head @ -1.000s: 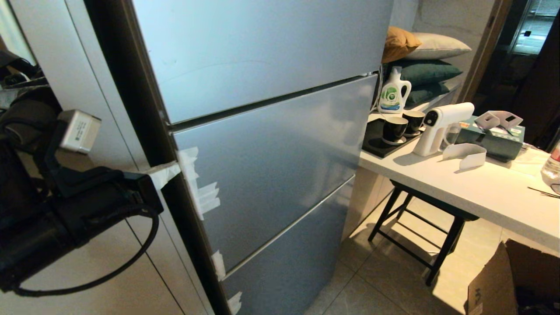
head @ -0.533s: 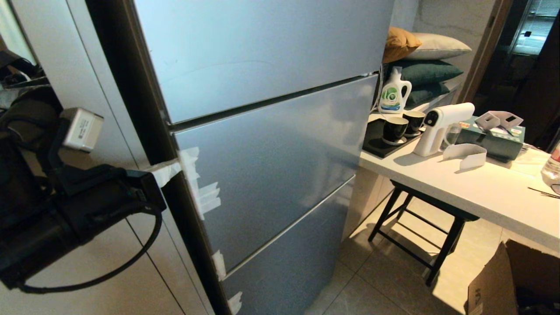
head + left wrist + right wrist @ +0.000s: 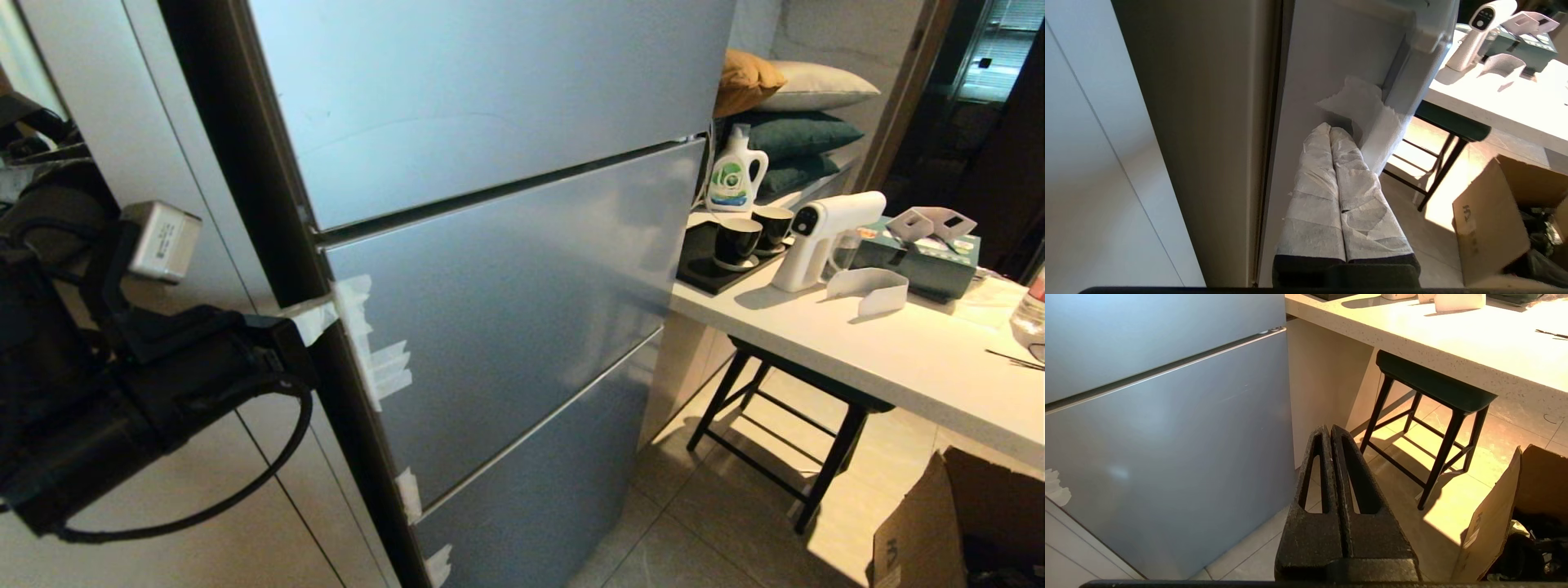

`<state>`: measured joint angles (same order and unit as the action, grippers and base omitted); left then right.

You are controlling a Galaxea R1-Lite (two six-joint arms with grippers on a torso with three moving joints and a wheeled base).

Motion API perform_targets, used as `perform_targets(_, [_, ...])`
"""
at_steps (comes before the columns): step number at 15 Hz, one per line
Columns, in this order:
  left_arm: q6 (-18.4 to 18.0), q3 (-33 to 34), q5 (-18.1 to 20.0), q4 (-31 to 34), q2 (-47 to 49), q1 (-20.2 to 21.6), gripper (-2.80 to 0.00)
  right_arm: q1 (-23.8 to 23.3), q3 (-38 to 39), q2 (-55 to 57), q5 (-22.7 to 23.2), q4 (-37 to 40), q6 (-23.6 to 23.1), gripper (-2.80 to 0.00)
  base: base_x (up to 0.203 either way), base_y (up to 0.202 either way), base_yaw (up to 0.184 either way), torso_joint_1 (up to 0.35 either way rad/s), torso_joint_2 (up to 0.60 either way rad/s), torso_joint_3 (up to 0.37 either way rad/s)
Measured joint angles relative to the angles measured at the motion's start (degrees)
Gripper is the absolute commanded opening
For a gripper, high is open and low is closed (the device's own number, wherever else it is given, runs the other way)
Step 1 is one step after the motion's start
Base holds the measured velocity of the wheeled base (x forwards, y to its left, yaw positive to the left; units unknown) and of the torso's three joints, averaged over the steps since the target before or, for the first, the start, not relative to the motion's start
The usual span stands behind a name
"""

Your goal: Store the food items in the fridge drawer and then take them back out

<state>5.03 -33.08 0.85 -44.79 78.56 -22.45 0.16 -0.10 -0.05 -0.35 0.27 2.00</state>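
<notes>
Left gripper point(image 3: 1329, 130) crept toward fridge point(image 3: 490, 286) edge | jaws closed | stool point(image 3: 784, 408) beside | right gripper point(image 3: 1329, 428) closed

the head view looks forward and down at the closed fridge point(image 3: 506, 269) from close by, counter point(image 3: 882, 359) to its right. the left wrist view faces along the fridge's side edge; the right wrist view looks low. all three share the stool point(image 3: 1433, 396).
</notes>
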Motion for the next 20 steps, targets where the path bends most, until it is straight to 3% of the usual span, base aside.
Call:
perform_targets(4, [0.1, 1.2, 2.1, 0.4, -1.0, -2.9, -2.80, 0.0, 0.0, 0.0, 0.0, 0.0, 0.0, -2.80, 0.000, 0.000, 0.000, 0.000, 0.00, 0.000])
perform_targets(13, [0.2, 4.0, 2.4, 0.0, -3.0, -9.8, -2.80, 0.0, 0.0, 0.0, 0.0, 0.0, 0.0, -2.80, 0.000, 0.000, 0.000, 0.000, 0.00, 0.000])
perform_targets(16, [0.1, 5.8, 5.7, 0.1, -4.7, -10.6, -2.80, 0.0, 0.0, 0.0, 0.0, 0.0, 0.0, -2.80, 0.000, 0.000, 0.000, 0.000, 0.00, 0.000])
perform_targets(20, [0.2, 6.6, 5.9, 0.1, -5.8, -12.0, -2.80, 0.0, 0.0, 0.0, 0.0, 0.0, 0.0, -2.80, 0.000, 0.000, 0.000, 0.000, 0.00, 0.000])
